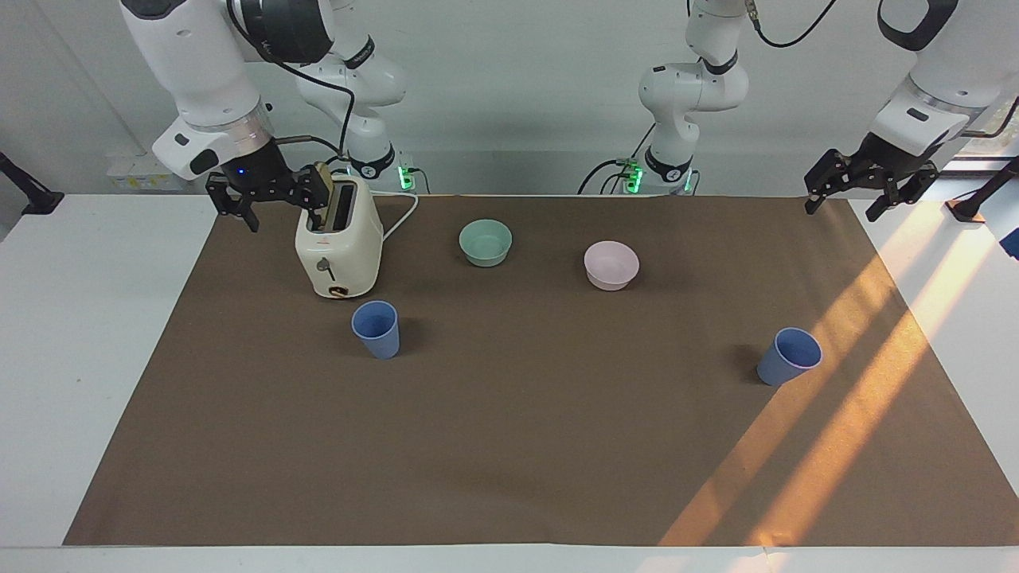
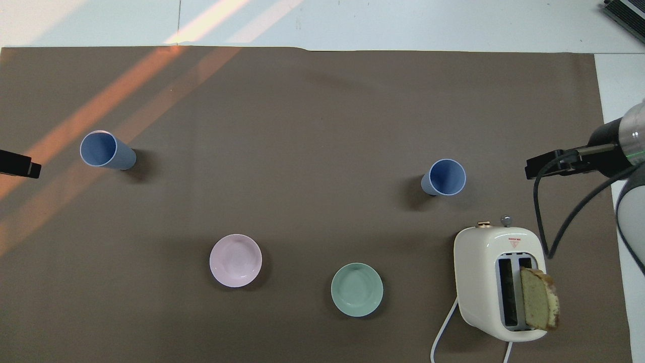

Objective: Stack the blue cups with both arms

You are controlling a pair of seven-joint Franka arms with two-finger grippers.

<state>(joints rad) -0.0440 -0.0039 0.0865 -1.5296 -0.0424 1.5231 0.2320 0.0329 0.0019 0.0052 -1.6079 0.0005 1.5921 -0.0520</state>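
Toaster (image 1: 338, 243) w/ bread slice (image 1: 322, 195) is the landmark: right gripper (image 1: 267, 199) hangs just beside it, fingers spread, empty. Left gripper (image 1: 868, 187), also spread, waits over mat's (image 1: 509, 461) opposite end. One blue cup (image 1: 376, 329) stands upright just farther from robots than the toaster; second blue cup (image 1: 788, 356) upright, well apart, toward left arm's end.

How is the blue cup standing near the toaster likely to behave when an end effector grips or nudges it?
The blue cup looks rigid and probably light: small, thin-rimmed, empty inside. Being tall, with a base narrower than its mouth, it may tip if pushed near the rim. Its matte tapered wall could slip downward through a loose grip.
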